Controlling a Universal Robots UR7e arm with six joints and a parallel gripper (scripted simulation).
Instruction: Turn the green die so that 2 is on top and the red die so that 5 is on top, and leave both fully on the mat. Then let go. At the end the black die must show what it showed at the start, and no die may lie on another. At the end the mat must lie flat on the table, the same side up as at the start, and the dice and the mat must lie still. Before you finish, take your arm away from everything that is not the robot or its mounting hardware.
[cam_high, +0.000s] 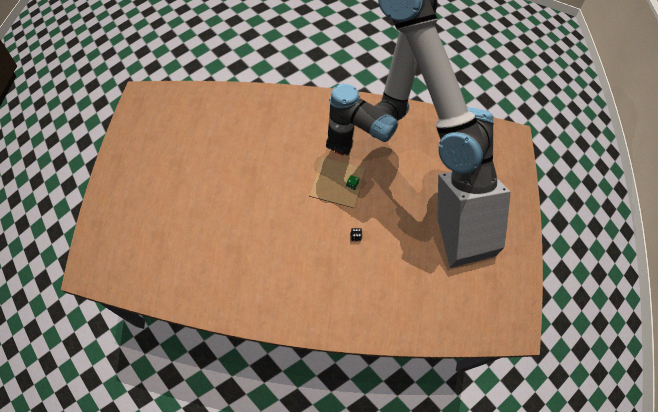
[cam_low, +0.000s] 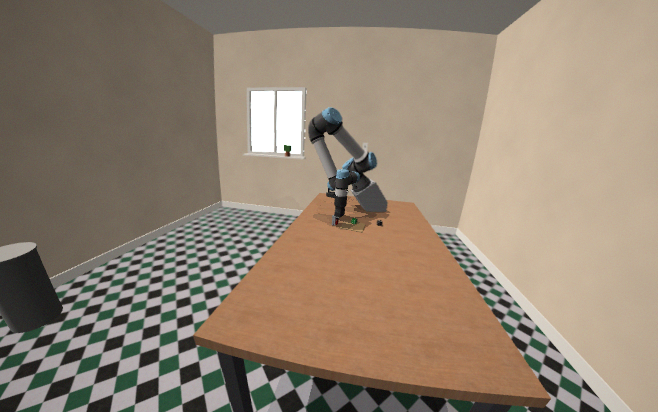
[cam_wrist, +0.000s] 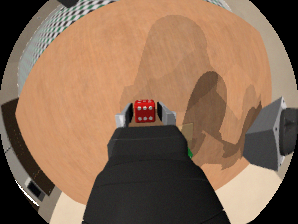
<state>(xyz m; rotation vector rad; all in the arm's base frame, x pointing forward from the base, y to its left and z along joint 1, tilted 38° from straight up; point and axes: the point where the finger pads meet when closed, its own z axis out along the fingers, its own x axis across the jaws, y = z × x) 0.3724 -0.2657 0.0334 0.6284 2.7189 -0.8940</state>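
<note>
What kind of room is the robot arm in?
It looks like a plain, nearly bare room, perhaps a test room. It has beige walls, a window, a checkered floor and one long wooden table, where the arm works with dice on a small mat.

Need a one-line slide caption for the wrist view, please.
Open pincer straddles the red die without gripping it, above the wooden table.

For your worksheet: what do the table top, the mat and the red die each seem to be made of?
Table top: looks like matte wood, with faint grain streaks. Mat: thin, flat, dull tan sheet, perhaps cardboard or cork; unclear. Red die: seemingly smooth plastic, evenly red with white pips.
</note>
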